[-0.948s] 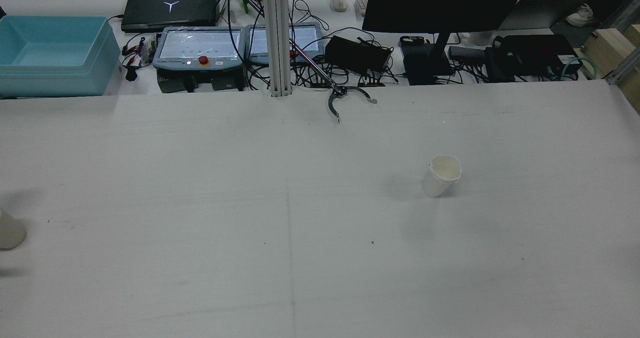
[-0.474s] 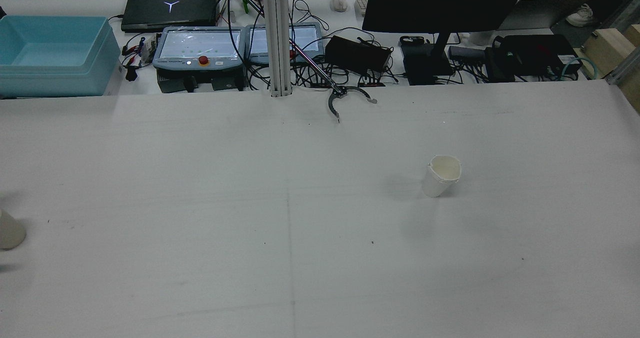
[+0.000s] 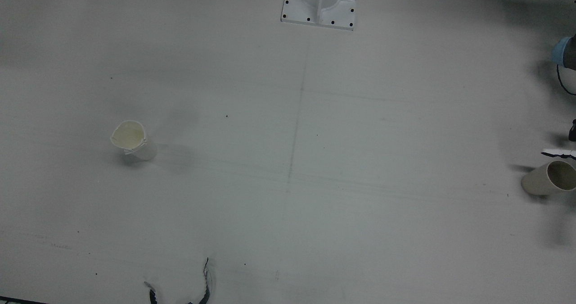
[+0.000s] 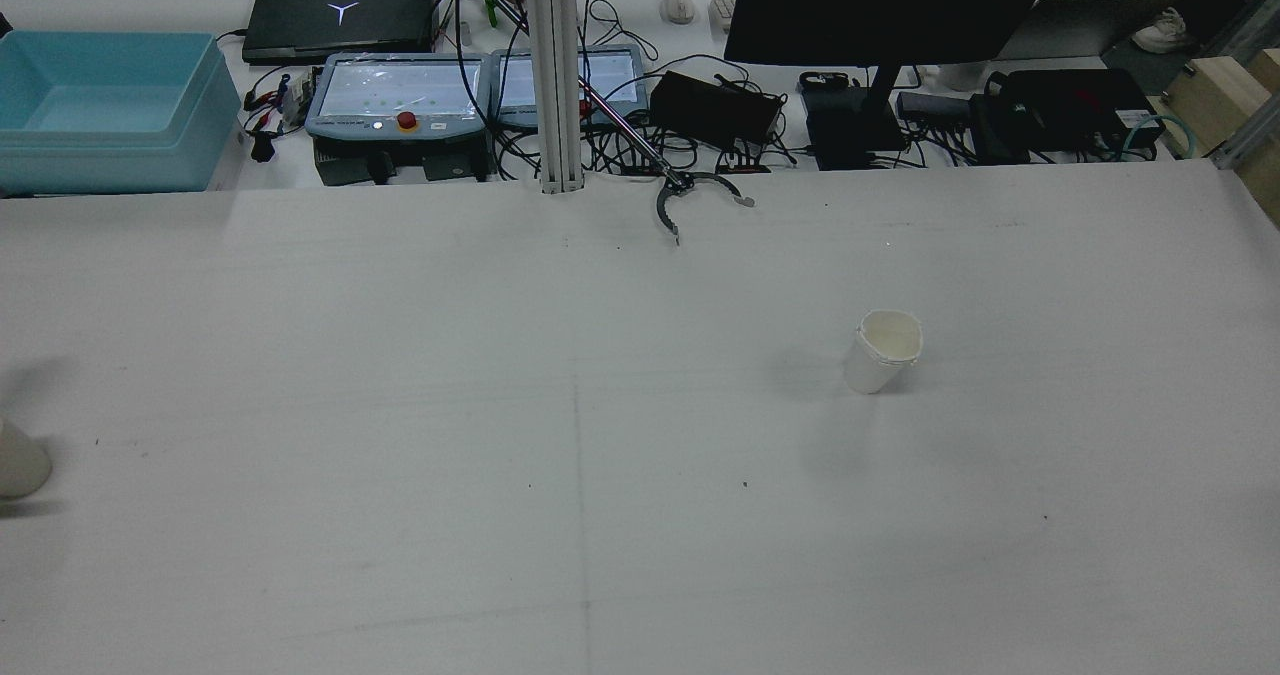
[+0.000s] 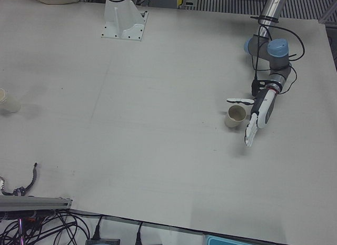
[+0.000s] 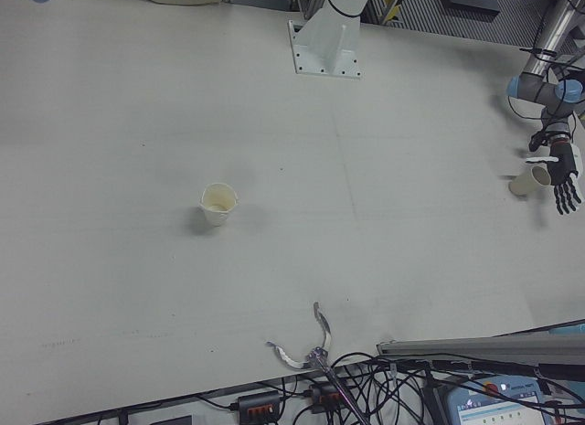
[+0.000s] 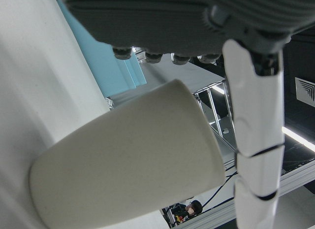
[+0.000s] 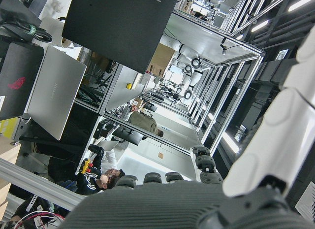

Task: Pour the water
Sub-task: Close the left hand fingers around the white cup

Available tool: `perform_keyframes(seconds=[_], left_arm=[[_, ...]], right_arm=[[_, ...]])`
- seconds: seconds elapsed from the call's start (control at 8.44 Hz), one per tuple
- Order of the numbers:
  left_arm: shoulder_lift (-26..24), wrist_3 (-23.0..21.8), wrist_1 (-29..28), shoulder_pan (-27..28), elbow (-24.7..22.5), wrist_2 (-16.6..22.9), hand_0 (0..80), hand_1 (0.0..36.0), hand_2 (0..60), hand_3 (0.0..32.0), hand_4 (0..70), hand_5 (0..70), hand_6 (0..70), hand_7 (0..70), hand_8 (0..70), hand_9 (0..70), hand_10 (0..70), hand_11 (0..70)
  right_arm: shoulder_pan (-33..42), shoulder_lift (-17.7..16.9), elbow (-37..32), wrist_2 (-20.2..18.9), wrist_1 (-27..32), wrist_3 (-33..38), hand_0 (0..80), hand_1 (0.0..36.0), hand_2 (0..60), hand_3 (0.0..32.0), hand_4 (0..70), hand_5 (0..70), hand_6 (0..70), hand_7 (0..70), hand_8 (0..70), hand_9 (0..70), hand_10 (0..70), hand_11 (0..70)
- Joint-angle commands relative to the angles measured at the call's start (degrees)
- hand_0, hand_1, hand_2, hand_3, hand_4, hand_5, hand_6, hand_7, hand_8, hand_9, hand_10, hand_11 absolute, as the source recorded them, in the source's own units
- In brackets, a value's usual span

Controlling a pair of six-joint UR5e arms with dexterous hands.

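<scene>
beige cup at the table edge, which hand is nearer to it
Left. The left hand sits open right beside the beige cup; the right hand appears only in its own camera, away from the cup.

1. On the closed black laptop [image 4: 340,17] behind my table I read a pale three-armed mark, shaped like a Y
2. My right hand's camera shows a dark laptop lid [image 8: 17,86] carrying a red emblem (a logo, no letters I can read)
3. Along the black monitor's [image 8: 125,24] edge sit pale letters, cut off and unreadable
</scene>
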Motion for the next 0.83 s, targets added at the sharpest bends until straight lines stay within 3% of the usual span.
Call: perform_keyframes(seconds=[0.0,0.12,0.71], left_arm=[[-0.24,1.11,-2.69,0.25,0.80,-0.30,57.0,24.7,8.6,8.4,0.0,0.0,0.0,0.4,1.5,1.9,0.0,2.2],[-0.32,1.98,-2.42,0.42,0.98,0.13,56.1,24.0,8.3,9.2,0.0,0.0,0.0,0.0,1.3,1.6,0.0,2.0],[-1.81,1.29,0.65,1.47,2.20,2.68,55.6,23.2,7.7,7.4,0.0,0.0,0.0,1.5,1.7,2.2,0.6,3.6]], right_arm=[[0.07,0.00,0.00,0.00,0.03,-0.01,45.9,8.7,2.8,0.2,6.6,3.0,0.3,1.6,0.0,0.0,0.0,0.1],[0.07,0.00,0.00,0.00,-0.06,-0.01,45.8,8.7,2.9,0.2,6.7,2.7,0.2,1.6,0.0,0.0,0.0,0.0],[-0.20,0.09,0.00,0.00,-0.06,-0.10,45.9,8.7,2.9,0.0,6.8,2.5,0.3,1.7,0.0,0.0,0.0,0.0]])
